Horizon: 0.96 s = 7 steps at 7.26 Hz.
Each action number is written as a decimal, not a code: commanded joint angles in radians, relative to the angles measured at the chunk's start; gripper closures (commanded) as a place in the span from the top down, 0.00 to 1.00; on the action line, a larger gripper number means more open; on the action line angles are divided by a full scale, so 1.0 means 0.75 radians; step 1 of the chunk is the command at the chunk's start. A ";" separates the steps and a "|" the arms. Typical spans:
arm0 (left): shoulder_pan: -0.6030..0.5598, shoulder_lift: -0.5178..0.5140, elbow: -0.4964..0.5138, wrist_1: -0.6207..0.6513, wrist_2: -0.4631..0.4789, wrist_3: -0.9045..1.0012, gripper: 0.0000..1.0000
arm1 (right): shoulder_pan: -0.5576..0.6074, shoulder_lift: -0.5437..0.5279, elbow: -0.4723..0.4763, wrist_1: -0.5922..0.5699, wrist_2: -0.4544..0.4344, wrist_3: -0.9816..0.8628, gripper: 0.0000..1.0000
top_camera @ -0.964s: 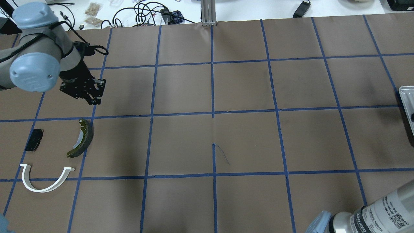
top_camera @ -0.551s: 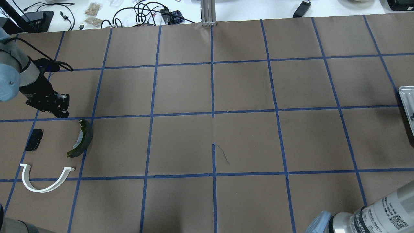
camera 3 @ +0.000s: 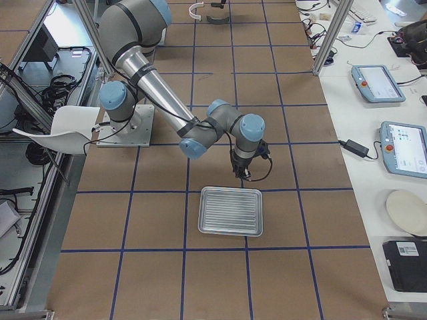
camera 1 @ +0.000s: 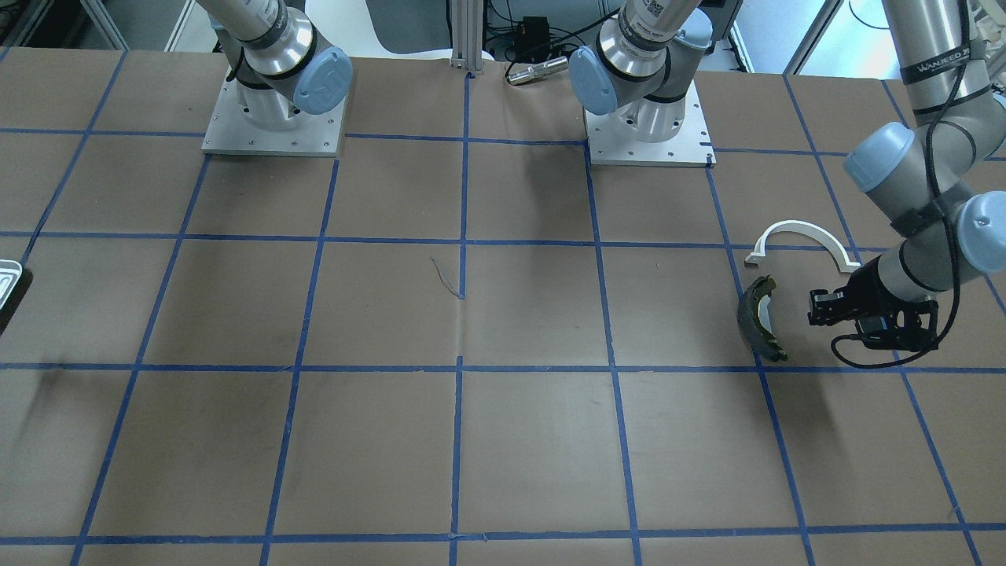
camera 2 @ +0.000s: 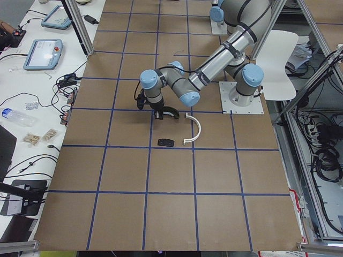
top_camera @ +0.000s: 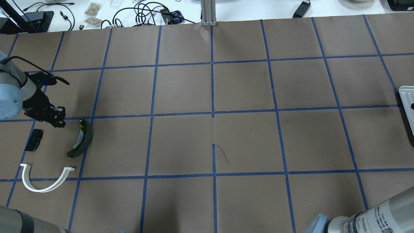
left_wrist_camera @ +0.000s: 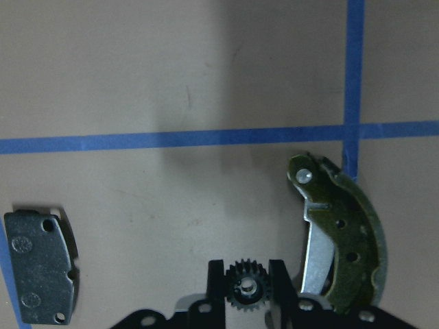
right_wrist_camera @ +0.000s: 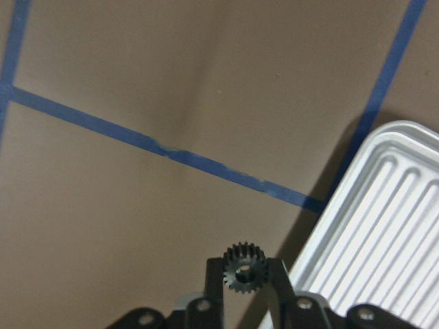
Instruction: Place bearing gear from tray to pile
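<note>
Plainly the step in hand is the set-down: the left gripper (top_camera: pixel 59 120) hangs just beside the brake shoe (left_wrist_camera: pixel 346 233), and its fingers (left_wrist_camera: pixel 217 281) are clamped on the bearing gear (left_wrist_camera: pixel 247 284). The gear sits squarely between the two fingers, its toothed rim pinched on both sides and its bore facing the wrist camera.

To do this well, I would lower straight down onto the bare patch of bench (top_camera: pixel 245 139) beside the brake shoe, on the side toward the black pad (left_wrist_camera: pixel 40 264), so the gear joins the pile without touching anything. The nearer finger stands close to the brake shoe's pale inner web, so a slight shift away from the shoe before descending seems wise. Otherwise the fingers, once they part, may nudge it. Release low, since a gear dropped on edge could roll. How high the gear is off the bench I cannot tell.

The white half-ring (camera 1: pixel 802 226) lies near the brake shoe, on its far side from the blue tape crossing.

Well apart from the brake shoe, at the opposite end of the bench, the right gripper (right_wrist_camera: pixel 245 264) is closed on a second gear (right_wrist_camera: pixel 243 269) just beside the tray (right_wrist_camera: pixel 384 205).
</note>
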 commanded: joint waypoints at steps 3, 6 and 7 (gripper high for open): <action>0.004 0.001 -0.003 -0.003 -0.006 0.001 0.99 | 0.628 -0.153 0.178 0.009 0.015 0.912 0.00; -0.026 0.034 0.006 -0.011 -0.008 -0.014 1.00 | 1.209 -0.139 0.213 -0.034 0.027 1.695 0.00; -0.085 0.067 0.008 -0.049 -0.022 -0.056 1.00 | 1.358 -0.110 0.202 -0.093 0.106 1.938 0.00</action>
